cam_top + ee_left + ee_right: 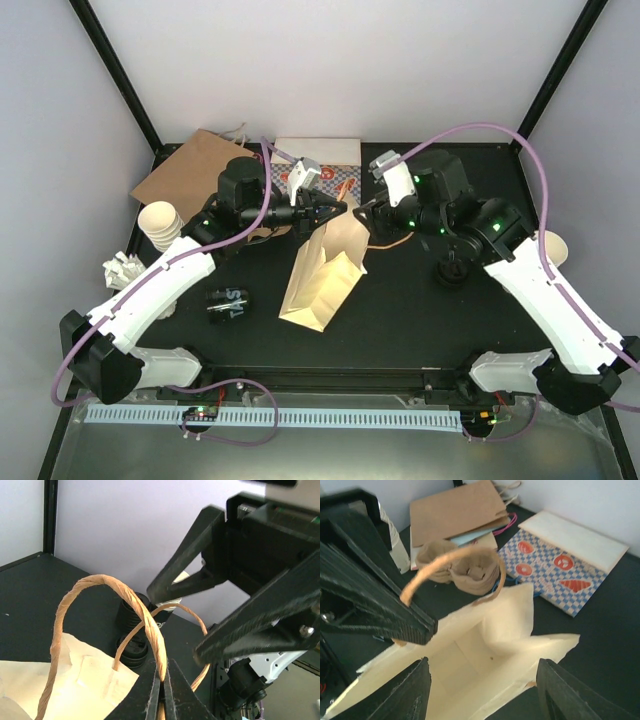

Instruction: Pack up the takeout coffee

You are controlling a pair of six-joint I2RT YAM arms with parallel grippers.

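the open bag is stood mid-table. a flat bag is laid behind it to the left, a second flat bag straight behind. a cup stack is set far left, and a cylinder is laid left of the bag's base.

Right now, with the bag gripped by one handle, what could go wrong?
The left pincer is shut on just one twisted handle, so the leaning paper bag could tip or the handle tear. One wall folds inward, narrowing the mouth. The open right pincer hovers at the mouth and might snag the rim.
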